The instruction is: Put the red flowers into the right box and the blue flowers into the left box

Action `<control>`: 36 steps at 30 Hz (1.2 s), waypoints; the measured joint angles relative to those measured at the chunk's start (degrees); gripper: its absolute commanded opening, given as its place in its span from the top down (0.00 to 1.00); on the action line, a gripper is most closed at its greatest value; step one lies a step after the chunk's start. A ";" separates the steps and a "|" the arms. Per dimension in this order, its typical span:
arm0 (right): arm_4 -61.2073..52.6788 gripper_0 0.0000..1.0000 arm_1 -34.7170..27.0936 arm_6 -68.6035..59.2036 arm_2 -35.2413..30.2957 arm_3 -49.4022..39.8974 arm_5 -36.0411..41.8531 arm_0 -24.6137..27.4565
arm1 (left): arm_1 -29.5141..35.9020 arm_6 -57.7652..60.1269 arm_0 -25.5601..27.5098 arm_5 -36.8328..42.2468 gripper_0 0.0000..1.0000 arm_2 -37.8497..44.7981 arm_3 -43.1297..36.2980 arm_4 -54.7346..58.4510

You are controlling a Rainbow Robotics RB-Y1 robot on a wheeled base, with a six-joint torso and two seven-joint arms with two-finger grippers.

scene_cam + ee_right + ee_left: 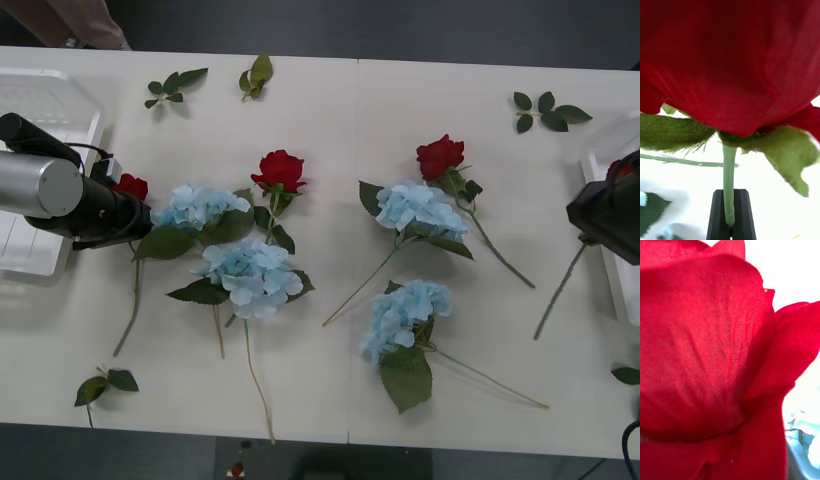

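Between the right gripper's (730,213) pressed-together black fingers a rose (730,63) stem sits pinched, so release only once the bloom hangs over the right box (600,160) beneath it.

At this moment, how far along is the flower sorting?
Nothing visibly boxed yet. In hand: the right gripper pinches a red rose stem near the right box; the left gripper sits at another rose. Left: two roses and four blue flowers on the table.
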 measured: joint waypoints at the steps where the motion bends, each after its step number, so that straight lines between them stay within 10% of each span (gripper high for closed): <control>1: -0.42 1.00 -0.64 2.68 -1.37 -0.01 0.68 0.00 | 0.00 0.00 0.00 0.00 0.61 -0.01 0.00 -0.14; 8: -1.47 1.00 -5.07 16.52 -9.98 0.78 3.35 0.00 | 0.00 0.00 0.00 -0.01 1.00 -0.91 -0.01 -1.26; 36: -4.35 1.00 -15.13 64.87 -9.36 44.42 -23.34 -13.07 | 7.65 -0.01 0.00 -0.01 1.00 4.22 -12.02 -1.89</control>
